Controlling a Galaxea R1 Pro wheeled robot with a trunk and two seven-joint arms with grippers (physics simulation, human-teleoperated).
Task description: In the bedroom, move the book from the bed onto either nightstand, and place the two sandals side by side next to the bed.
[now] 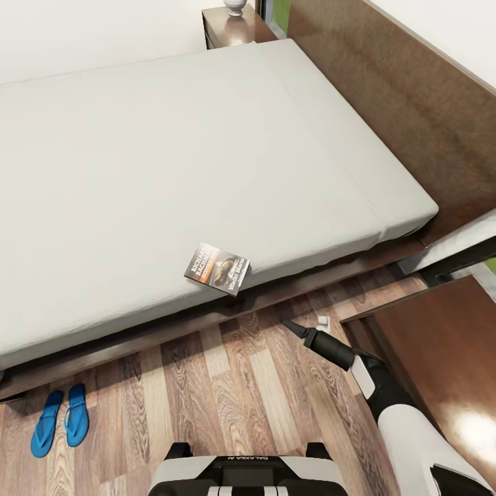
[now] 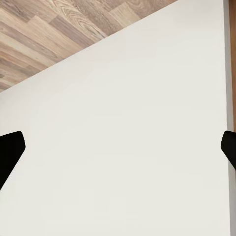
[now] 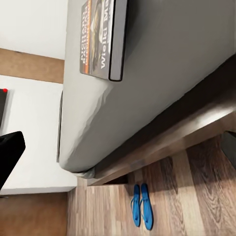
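Here the book (image 1: 217, 268) lies on the bed (image 1: 138, 172), well apart from the right claw (image 1: 293, 327).

Head view: high, angled steeply down over the bed (image 1: 172, 172), floor along the lower frame, sandals (image 1: 60, 420) lower left, book (image 1: 217, 268) at centre. Right wrist view: low near the floor, close to the mattress edge, facing along the bedside — shares book (image 3: 101, 37) and sandals (image 3: 141, 205) with the head view. Left wrist view: close on a plain white surface (image 2: 128, 147), wood floor (image 2: 59, 34) upper left.
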